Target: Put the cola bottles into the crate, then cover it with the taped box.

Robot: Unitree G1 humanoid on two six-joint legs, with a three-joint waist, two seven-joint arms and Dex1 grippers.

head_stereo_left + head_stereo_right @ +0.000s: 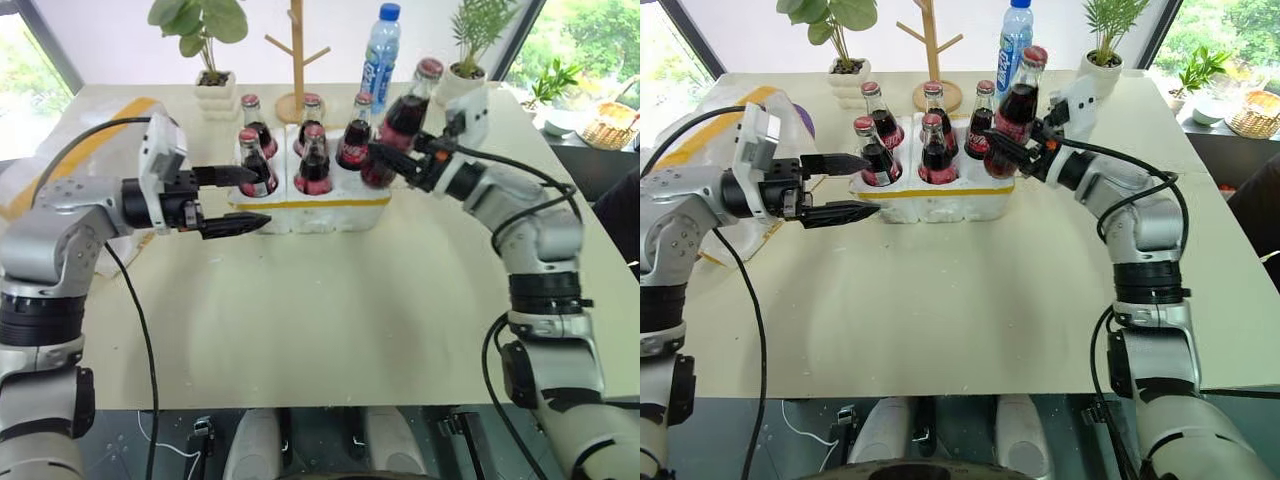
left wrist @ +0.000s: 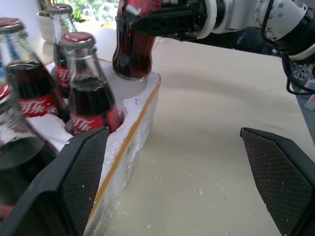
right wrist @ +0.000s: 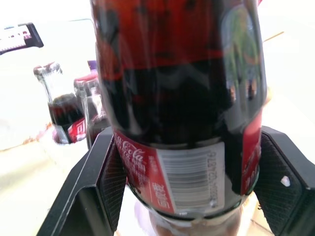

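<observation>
Your right gripper [image 1: 385, 160], clamped on a tilted cola bottle [image 1: 400, 125], hangs right-of-centre above the crate [image 1: 310, 210]'s last hole; left gripper [image 1: 232, 200] gapes wide.

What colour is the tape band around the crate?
Yellow, on the crate; clearest in the left eye view.

My left claw [image 2: 187, 182]: fingers wide apart, nothing btwn them but bare worktop [image 2: 221, 98]. One finger [image 2: 83, 172] just beside crate [image 2: 135, 123] w/ yellow band. Cola bottles [image 2: 91, 93] upright in holes. Right claw [image 2: 167, 19] grips another bottle [image 2: 133, 49] at far corner.
</observation>
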